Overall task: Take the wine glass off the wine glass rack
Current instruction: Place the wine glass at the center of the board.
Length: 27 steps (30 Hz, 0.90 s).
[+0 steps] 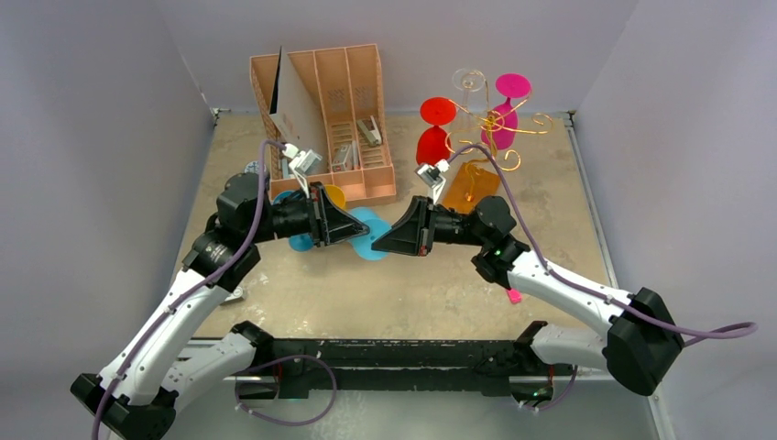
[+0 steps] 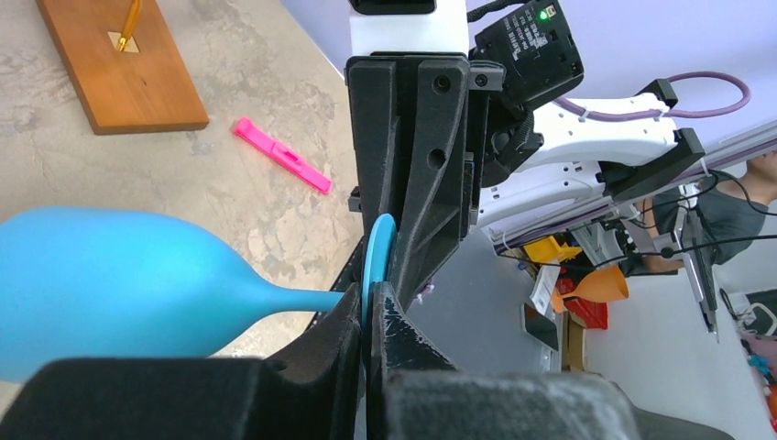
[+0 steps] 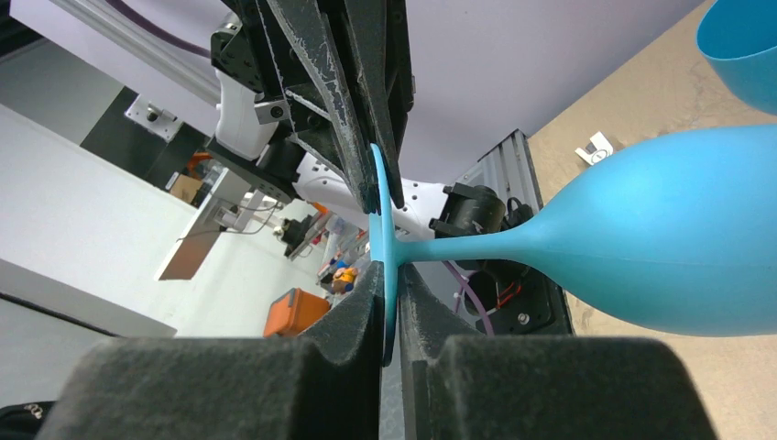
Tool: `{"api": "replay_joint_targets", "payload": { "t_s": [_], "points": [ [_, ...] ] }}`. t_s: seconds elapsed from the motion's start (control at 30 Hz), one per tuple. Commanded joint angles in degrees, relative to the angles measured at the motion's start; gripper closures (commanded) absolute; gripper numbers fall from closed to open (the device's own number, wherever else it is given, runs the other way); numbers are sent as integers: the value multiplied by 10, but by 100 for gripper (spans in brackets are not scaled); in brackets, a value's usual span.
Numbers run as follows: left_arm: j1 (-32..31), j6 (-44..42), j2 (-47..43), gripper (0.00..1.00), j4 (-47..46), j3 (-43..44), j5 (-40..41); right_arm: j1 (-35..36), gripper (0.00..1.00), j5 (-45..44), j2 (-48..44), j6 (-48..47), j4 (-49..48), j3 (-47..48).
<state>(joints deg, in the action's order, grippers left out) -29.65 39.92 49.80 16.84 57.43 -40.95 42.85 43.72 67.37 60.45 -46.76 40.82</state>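
A blue wine glass (image 2: 110, 293) hangs upside down over the middle of the table, between my two grippers. My left gripper (image 2: 369, 302) is shut on the rim of its flat foot (image 2: 377, 252). From the opposite side my right gripper (image 3: 389, 284) straddles the same foot (image 3: 382, 211), its pads a hair apart with a thin gap beside the disc. The bowl (image 3: 678, 247) points away from both. The wine glass rack (image 1: 495, 119), gold wire on a wooden base (image 1: 469, 183), stands at the back right. It carries a red glass (image 1: 432, 137), a magenta glass (image 1: 504, 115) and a clear one (image 1: 469, 81).
A pink-tan file organiser (image 1: 339, 119) stands at the back left. Another blue glass (image 1: 300, 243) and an orange one (image 1: 334, 195) lie under the left arm. A small pink piece (image 1: 514, 295) lies on the table near the right forearm.
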Motion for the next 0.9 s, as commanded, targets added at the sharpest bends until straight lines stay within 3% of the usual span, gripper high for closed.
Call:
{"api": "replay_joint_targets", "payload": {
  "t_s": [0.0,0.1,0.23,0.27,0.37,0.47,0.67,0.87],
  "points": [
    [0,1,-12,100,-17,13,12,3,92,14,-15,-7,-27,23],
    [0,1,-12,100,-15,13,15,4,100,24,-20,-17,-26,23],
    [0,3,-9,100,-18,14,14,3,100,26,-29,-36,-20,18],
    [0,4,-7,100,-19,14,11,3,96,25,-32,-40,-15,18],
    [0,4,-5,100,-19,15,11,3,66,23,-39,-48,-6,19],
    [1,3,-9,100,-17,13,18,3,60,25,-44,-50,-5,19],
    [0,-3,-16,100,-13,14,23,3,65,43,-51,-31,13,28],
    [1,5,-3,100,-28,12,1,3,85,31,-47,-41,32,38]
  ]
}}
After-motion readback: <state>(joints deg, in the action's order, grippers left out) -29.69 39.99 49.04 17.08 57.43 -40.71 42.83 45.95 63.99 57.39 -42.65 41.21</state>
